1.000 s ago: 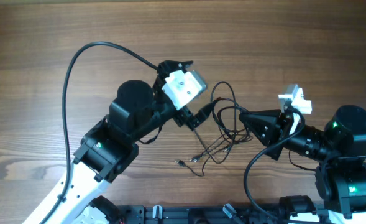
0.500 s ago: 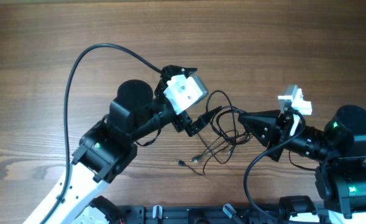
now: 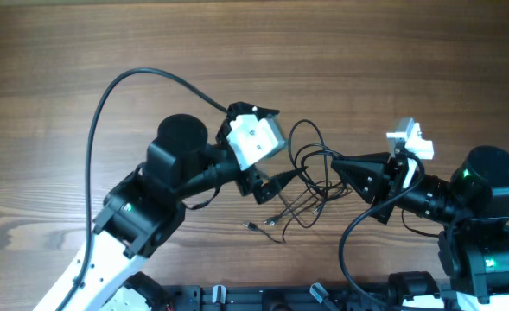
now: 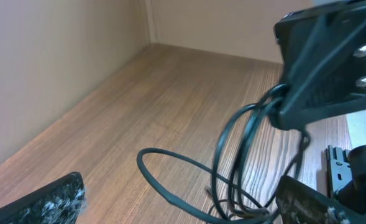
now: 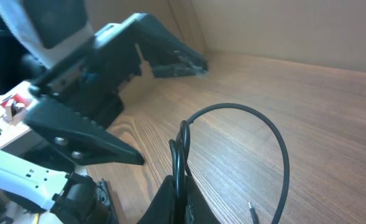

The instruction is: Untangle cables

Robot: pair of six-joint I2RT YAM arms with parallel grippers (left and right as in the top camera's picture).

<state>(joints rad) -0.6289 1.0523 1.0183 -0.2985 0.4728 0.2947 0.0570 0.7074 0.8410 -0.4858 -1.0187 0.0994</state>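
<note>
Overhead: your left gripper [image 3: 287,145] is spread wide. Cables [image 3: 310,186] lie tangled on wooden table [image 3: 410,52] between the arms. Right gripper [image 3: 339,162] is clenched on the strands.

Left wrist: cables [image 4: 242,152] loop ahead of your spread fingers [image 4: 49,200], gathered at right gripper [image 4: 281,106].

Right wrist: right gripper [image 5: 178,198] pinches the cables [image 5: 282,152]; the loop arcs above the wood.

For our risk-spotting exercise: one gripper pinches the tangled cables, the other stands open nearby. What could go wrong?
The right gripper pinches several strands of the cables at once, so pulling may tighten the tangle. The open left gripper faces several loops and could close on more than one.
</note>
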